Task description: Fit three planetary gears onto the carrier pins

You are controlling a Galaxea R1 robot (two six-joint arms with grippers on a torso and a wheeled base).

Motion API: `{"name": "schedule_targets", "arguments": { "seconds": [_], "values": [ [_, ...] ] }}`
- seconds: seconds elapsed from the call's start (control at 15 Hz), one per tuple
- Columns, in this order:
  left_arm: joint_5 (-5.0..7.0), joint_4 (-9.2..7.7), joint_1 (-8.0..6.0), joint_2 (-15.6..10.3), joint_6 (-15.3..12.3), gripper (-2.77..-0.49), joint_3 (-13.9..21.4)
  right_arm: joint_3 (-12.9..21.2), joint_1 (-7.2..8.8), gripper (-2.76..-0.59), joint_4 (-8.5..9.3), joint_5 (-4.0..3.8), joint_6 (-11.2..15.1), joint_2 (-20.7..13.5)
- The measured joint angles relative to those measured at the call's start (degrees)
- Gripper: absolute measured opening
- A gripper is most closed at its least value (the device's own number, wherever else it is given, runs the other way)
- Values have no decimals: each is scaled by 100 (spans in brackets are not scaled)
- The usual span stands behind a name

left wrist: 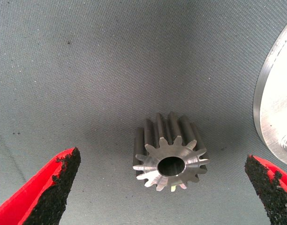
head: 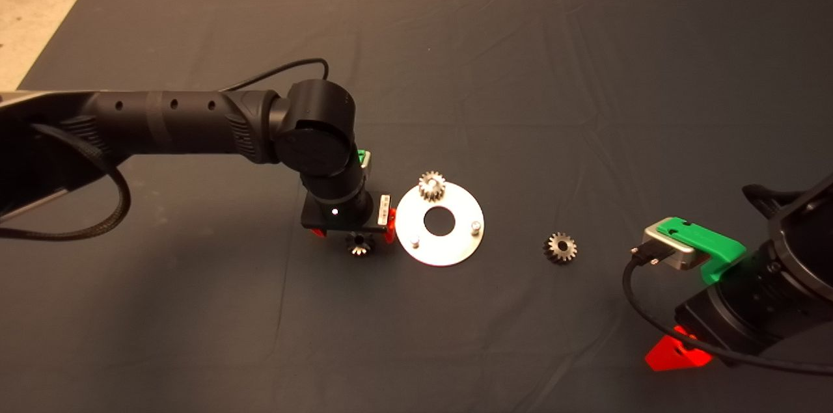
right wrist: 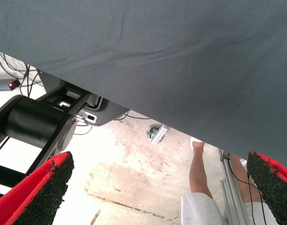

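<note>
Spreading wide, the left gripper's [left wrist: 164, 187] red fingers with black pads [left wrist: 56, 187] stand on either side of a small silvery-grey toothed metal gear [left wrist: 169, 159] that lies flat on the dark fabric mat [left wrist: 110, 70], bore upward, touching neither pad. That straddle looks like the set-up for a pinch across the teeth; nothing is held yet. From above, this gear [head: 358, 244] peeks out just under the wrist, close beside the left rim of the flat shiny silver disc with its large centre hole [head: 449, 240].

On that disc, a second matching gear [head: 431, 186] already sits at the far pin position, seemingly seated. Two short silver studs remain bare: one at the near left [head: 415, 240], one at the right [head: 476, 227]. The near-left stud is the closest to the gear under the gripper, so I would guess that gear is meant for it.

A third gear [head: 560, 248] lies alone on the mat, well to the right of the disc.

Down at the near right edge, the right gripper [right wrist: 157, 187] waits with its fingers parted and empty, off the mat's edge; its camera sees the floor, cables and a person's bare leg [right wrist: 200, 168].
</note>
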Motion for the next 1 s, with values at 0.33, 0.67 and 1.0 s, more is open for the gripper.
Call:
{"name": "schedule_targets", "arguments": {
  "seconds": [0.33, 0.67, 1.0],
  "values": [
    [-2, 68, 2, 0, 0, -88, -14, 0, 0, -60, 0, 0, -1, -1],
    [2, 105, 126, 0, 4, -104, -129, 0, 1, -60, 0, 0, -2, -12],
    [0, 105, 129, 0, 4, -122, -129, 0, 0, -60, 0, 0, -1, -12]
  ]
}}
